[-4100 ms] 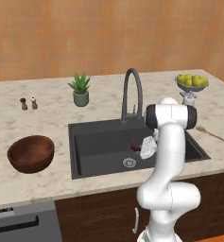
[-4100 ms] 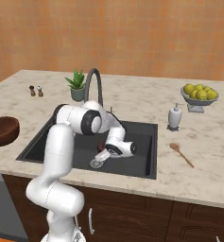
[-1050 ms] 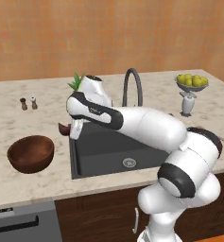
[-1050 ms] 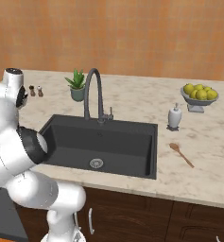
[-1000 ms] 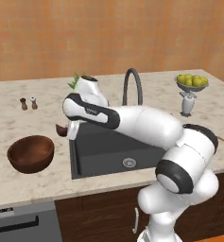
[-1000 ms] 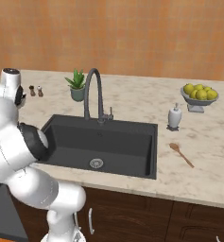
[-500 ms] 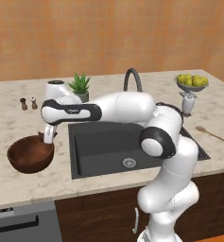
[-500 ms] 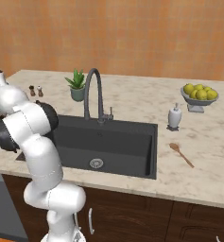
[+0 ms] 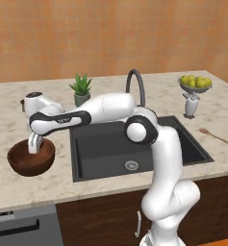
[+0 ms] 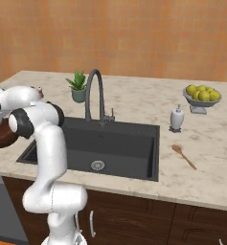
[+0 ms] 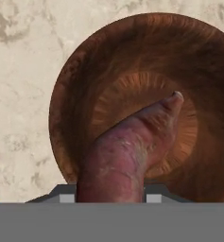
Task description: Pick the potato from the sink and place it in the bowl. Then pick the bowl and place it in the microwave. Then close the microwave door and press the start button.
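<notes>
The potato, a reddish-brown oblong with a rough, mottled skin, sits between my gripper's jaws, which are closed on it about half-way; in the hand view it rises from the bottom edge and its tapered end points toward the middle of the bowl. I hold it directly over the bowl's hollow, and I cannot tell whether its tip touches the wood. The bowl, round, deep and dark brown with a ringed grain on its floor, stands on the pale marbled counter to the left of the sink. In the left base view the gripper dips into the bowl's mouth, just inside the rim, with the hand pointing straight down.

The sink is a dark grey rectangular basin with a round steel drain near its front. Its arched dark faucet rises behind the basin. A small potted plant stands on the counter just left of the faucet.

To the right of the sink I see a small white bottle, a wooden spoon lying flat near the counter's front edge, and a grey pedestal dish of yellow-green fruit toward the back. An orange-brown wall closes the scene behind.
</notes>
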You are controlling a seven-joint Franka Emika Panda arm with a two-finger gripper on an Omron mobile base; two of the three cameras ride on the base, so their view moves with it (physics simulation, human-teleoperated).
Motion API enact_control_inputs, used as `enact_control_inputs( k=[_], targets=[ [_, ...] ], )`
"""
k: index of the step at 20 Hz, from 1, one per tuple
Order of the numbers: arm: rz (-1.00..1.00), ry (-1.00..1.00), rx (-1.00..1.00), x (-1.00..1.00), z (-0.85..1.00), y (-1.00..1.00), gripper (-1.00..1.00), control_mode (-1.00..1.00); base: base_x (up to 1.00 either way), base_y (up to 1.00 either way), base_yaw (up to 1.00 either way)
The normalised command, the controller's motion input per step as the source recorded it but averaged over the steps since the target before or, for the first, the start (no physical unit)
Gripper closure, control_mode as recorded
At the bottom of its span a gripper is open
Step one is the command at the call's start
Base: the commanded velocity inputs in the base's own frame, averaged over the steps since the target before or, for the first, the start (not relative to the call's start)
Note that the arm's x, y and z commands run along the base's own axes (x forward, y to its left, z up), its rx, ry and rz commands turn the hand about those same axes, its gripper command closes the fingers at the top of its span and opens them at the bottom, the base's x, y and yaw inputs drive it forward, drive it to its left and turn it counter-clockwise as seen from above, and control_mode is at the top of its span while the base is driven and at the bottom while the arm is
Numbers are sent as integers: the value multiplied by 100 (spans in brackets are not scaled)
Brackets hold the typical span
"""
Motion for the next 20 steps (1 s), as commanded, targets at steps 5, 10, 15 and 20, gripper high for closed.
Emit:
enact_control_inputs(
  k=[5, 10, 15, 20],
  targets=[
    [-1, 4, -6, 23, -29, 24, 100, -100, 0, 0, 0],
    [0, 0, 0, 16, -39, 0, 100, -100, 0, 0, 0],
    [0, 0, 1, 0, -49, -20, 100, -100, 0, 0, 0],
    [0, 0, 10, 0, -46, -12, 100, -100, 0, 0, 0]
  ],
)
